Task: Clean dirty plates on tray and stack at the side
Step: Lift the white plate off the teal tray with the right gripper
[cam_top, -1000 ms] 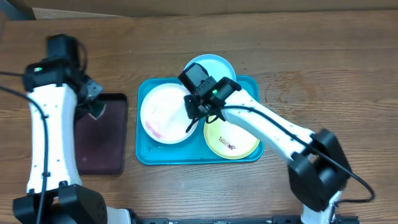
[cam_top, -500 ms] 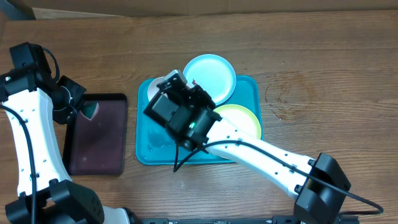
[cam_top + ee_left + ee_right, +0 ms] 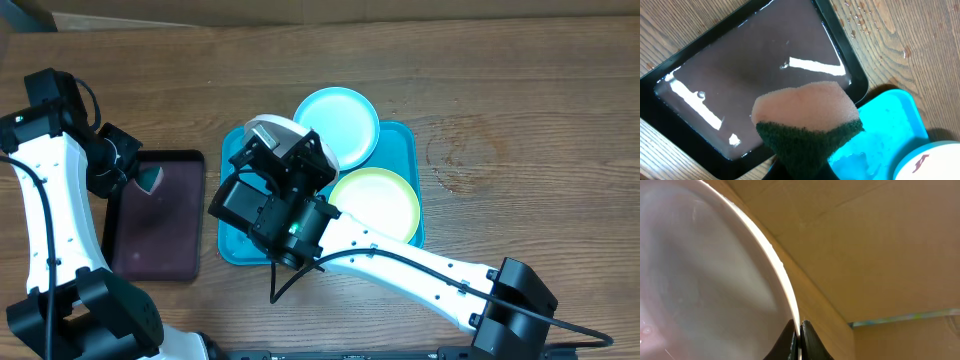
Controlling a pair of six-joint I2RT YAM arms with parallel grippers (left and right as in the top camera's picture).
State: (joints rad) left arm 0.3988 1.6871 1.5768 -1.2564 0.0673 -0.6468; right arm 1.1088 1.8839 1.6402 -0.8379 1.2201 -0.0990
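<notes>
The left gripper (image 3: 143,175) clamps a tan-and-green foam sponge (image 3: 805,125) above the dark maroon rectangular plastic tray (image 3: 160,230). The right gripper (image 3: 800,335) clamps the white round plastic plate (image 3: 705,280) by its rim, tilted over the left of the teal-blue rectangular plastic tray (image 3: 400,145). The pale blue round plastic plate (image 3: 340,120) overlaps the far rim; the yellow-green round plastic plate (image 3: 378,205) lies inside, right.

A plate (image 3: 375,205) rests in the tray (image 3: 404,140), a smaller tray (image 3: 160,225) lying left.

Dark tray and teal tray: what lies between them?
A narrow strip of bare wooden table, clearest in the overhead view; the right arm overhangs part of it.
</notes>
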